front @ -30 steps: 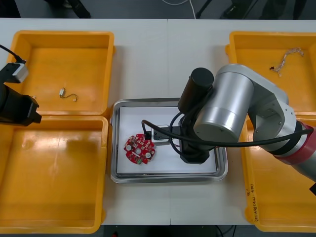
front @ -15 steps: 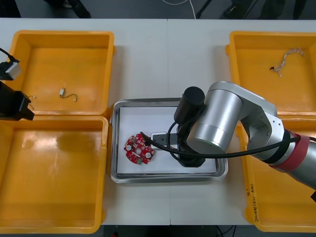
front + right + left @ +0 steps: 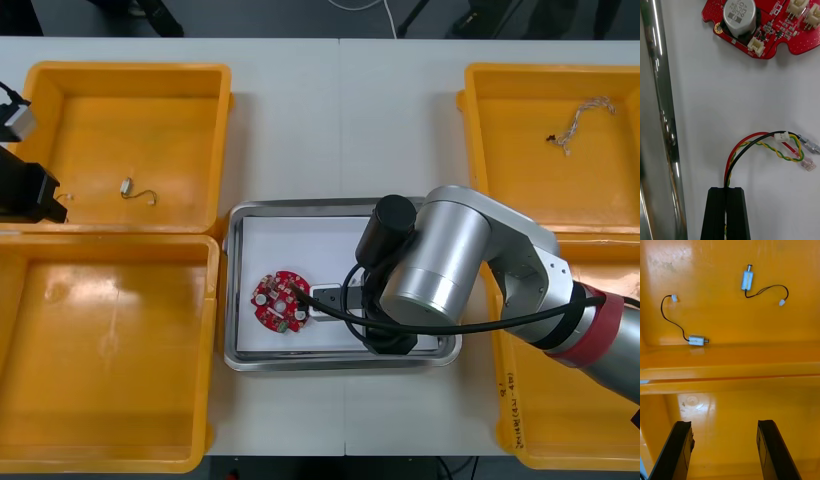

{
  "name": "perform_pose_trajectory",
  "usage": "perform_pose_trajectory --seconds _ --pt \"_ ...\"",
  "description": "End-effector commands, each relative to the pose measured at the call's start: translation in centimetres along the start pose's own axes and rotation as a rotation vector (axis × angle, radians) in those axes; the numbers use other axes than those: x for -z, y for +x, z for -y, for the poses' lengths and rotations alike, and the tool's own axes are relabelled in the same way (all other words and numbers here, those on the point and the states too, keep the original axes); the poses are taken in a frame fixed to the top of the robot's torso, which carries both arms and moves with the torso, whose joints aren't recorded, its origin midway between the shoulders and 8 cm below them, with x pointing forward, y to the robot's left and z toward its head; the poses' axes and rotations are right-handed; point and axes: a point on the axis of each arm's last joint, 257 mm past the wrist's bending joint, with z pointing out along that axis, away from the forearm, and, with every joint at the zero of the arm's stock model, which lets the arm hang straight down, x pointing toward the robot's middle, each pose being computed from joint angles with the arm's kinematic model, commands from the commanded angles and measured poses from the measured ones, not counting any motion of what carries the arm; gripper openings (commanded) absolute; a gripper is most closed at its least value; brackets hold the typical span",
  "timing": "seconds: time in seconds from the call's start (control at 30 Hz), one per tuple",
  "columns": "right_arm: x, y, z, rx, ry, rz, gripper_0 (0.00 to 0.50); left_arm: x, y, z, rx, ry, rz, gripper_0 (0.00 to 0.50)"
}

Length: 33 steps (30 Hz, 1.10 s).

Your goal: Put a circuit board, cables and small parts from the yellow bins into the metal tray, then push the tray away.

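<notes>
Pinching the cables [image 3: 781, 137], right pincer [image 3: 725, 189] overhangs tray [image 3: 658, 112].

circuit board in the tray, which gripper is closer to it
Right. The right gripper is inside the metal tray beside the circuit board, shut on a cable; the left gripper, open, is far off over the left yellow bins.

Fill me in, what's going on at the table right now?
The right gripper is down inside the metal tray, shut on a cable of red, black and yellow wires. Its connector ends reach toward the round red circuit board, which already lies on the tray's white inside. The left gripper hangs open at the table's left side, facing two small metal parts with black leads in the far left yellow bin.
</notes>
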Motion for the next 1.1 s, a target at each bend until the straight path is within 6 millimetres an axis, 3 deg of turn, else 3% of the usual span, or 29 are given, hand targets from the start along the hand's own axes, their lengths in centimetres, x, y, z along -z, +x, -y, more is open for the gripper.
perform_pose_trajectory --seconds 0.03,0.1,0.2,0.27,0.3,0.5,0.73,1.1 --pt "-0.3 -1.7 -0.5 0.0 0.0 0.04 0.0 2.5 -3.7 -1.9 -0.132 -0.031 0.095 0.5" --pt "-0.3 -1.7 -0.4 -0.002 0.002 0.041 0.0 2.3 -4.2 -1.9 -0.135 -0.024 0.11 0.5" --pt "-0.2 -1.8 -0.2 -0.007 0.011 0.042 0.106 1.9 -4.9 -2.3 -0.161 -0.024 0.121 0.5" --pt "-0.3 -1.9 -0.3 -0.009 0.01 0.043 0.435 1.6 -5.3 -2.9 -0.177 -0.026 0.125 0.5" --pt "-0.3 -1.9 -0.3 -0.012 0.01 0.043 0.494 1.6 -5.5 -3.0 -0.183 -0.029 0.126 0.5" --pt "-0.2 -2.0 0.2 -0.02 0.025 0.047 0.5 0.8 -6.6 -4.4 -0.224 -0.034 0.131 0.5" --pt "1.3 -2.4 1.7 -0.04 0.056 0.072 0.5 -0.3 -7.9 -4.6 -0.252 -0.056 0.155 0.5" --pt "7.4 -1.3 5.9 -0.116 0.054 0.062 0.5 -2.5 -9.8 -5.1 -0.255 -0.072 0.183 0.5"
